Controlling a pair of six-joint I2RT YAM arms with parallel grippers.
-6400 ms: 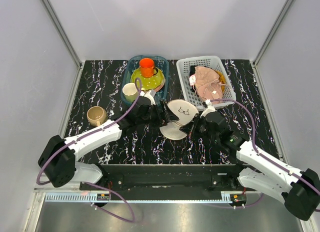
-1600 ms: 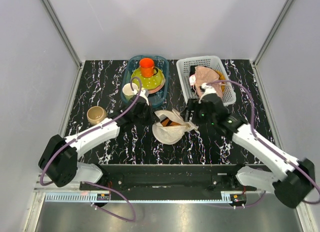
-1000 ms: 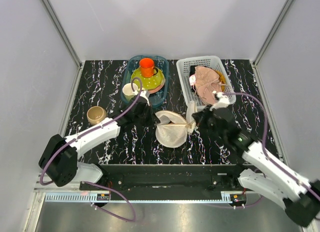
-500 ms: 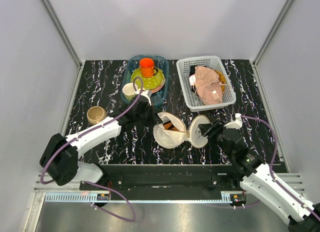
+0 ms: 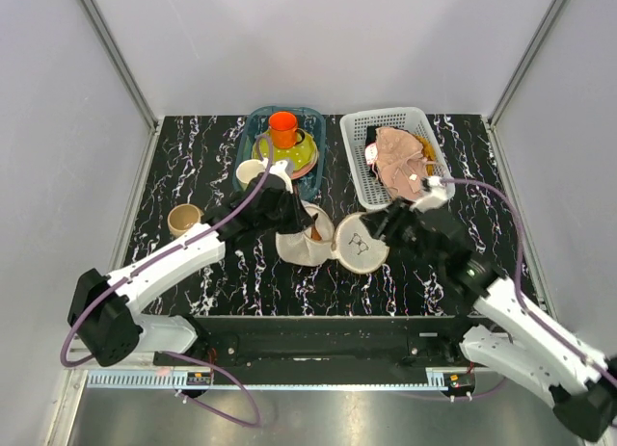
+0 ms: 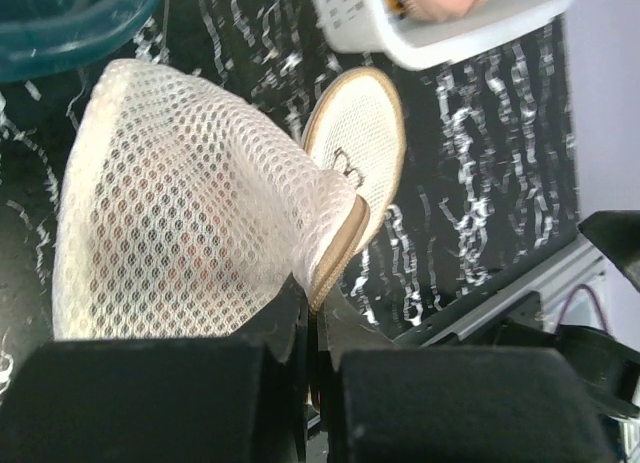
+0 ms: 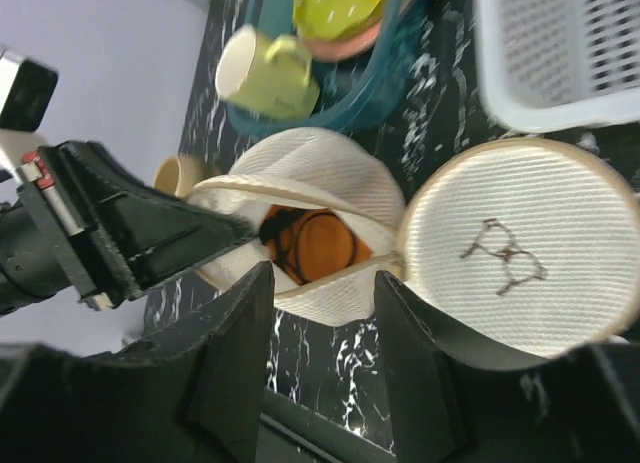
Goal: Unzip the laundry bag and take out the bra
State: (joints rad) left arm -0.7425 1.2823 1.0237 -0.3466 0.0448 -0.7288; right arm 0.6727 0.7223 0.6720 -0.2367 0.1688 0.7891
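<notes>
The cream mesh laundry bag (image 5: 297,249) lies at the table's middle, unzipped. Its round flap with the spectacles print (image 5: 360,246) is folded out flat to the right. My left gripper (image 5: 294,215) is shut on the bag's tan zipper rim (image 6: 335,251) and holds the mesh body (image 6: 180,213) up. The orange-brown bra (image 7: 320,245) with black trim shows inside the opening; the top view gives only a sliver of that bra (image 5: 315,232). My right gripper (image 7: 320,283) stands open just in front of the opening with nothing between its fingers, beside the flap (image 7: 520,248).
A blue bin (image 5: 253,128) at the back holds an orange cup (image 5: 282,128), a yellow-green plate and a pale green mug (image 7: 262,75). The white lattice basket (image 5: 359,128) with a pink cloth (image 5: 397,155) stands back right. A tan cup (image 5: 183,219) sits left.
My right gripper has opened, let go of the bag, and swung back in towards the opening. The flap now lies print-up. My left gripper has pulled the bag's body up and leftward.
</notes>
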